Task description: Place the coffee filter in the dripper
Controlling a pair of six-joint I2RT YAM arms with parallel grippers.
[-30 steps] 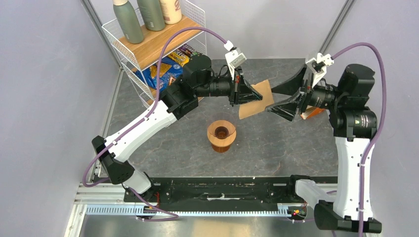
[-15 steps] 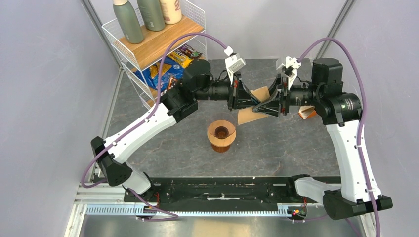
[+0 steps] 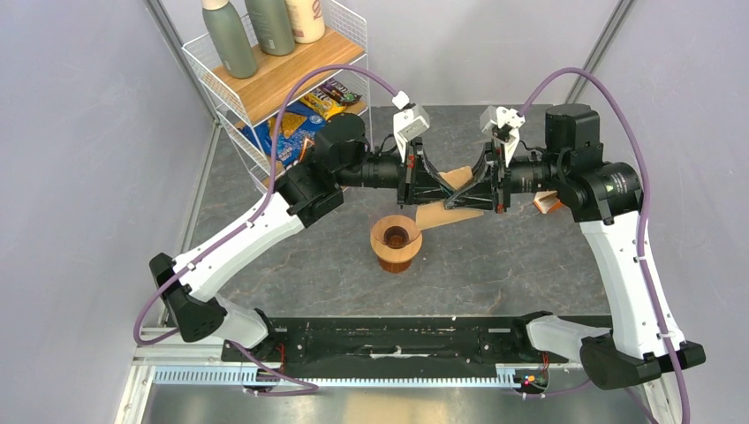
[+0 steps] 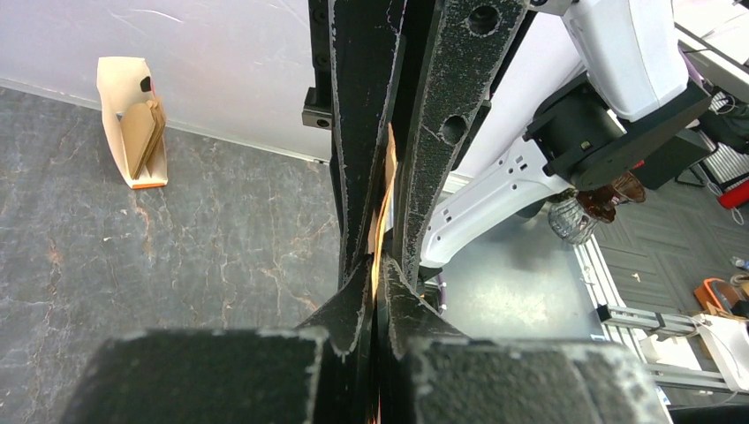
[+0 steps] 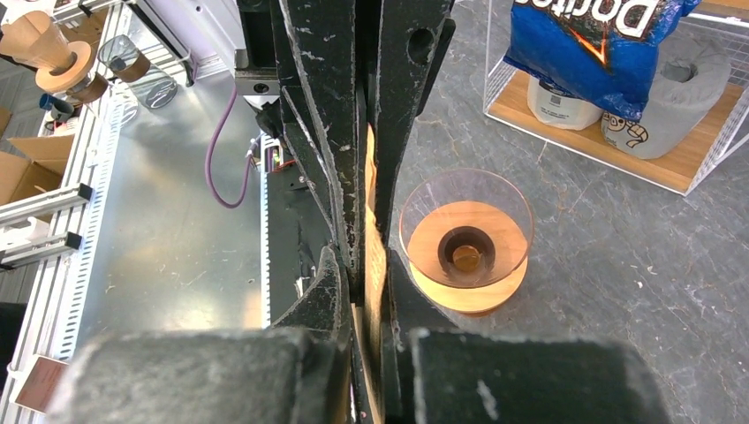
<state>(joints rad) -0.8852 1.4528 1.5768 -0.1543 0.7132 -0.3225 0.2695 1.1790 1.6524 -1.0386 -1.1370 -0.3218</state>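
Note:
The coffee filter [image 3: 433, 215], a thin light-brown paper, hangs in the air just behind and right of the dripper [image 3: 396, 228]. My left gripper [image 3: 440, 187] is shut on it from the left. My right gripper [image 3: 461, 196] is shut on it from the right, the two sets of fingers interlocking. In the left wrist view the filter's edge [image 4: 382, 212] shows as a bright sliver between the black fingers. The right wrist view has the paper [image 5: 372, 265] pinched between my fingers. There the clear dripper [image 5: 465, 225] stands just to the right, on its wooden ring [image 5: 468, 296].
An orange-and-cream pack of filters [image 3: 548, 203] stands behind the right gripper and also appears upright in the left wrist view [image 4: 132, 124]. A white wire rack [image 3: 265, 88] with bottles and snack bags [image 5: 601, 44] occupies the back left corner.
The right arm swung left to the filter and its open jaws closed on the paper. The left arm drew back slightly left, still holding the filter.

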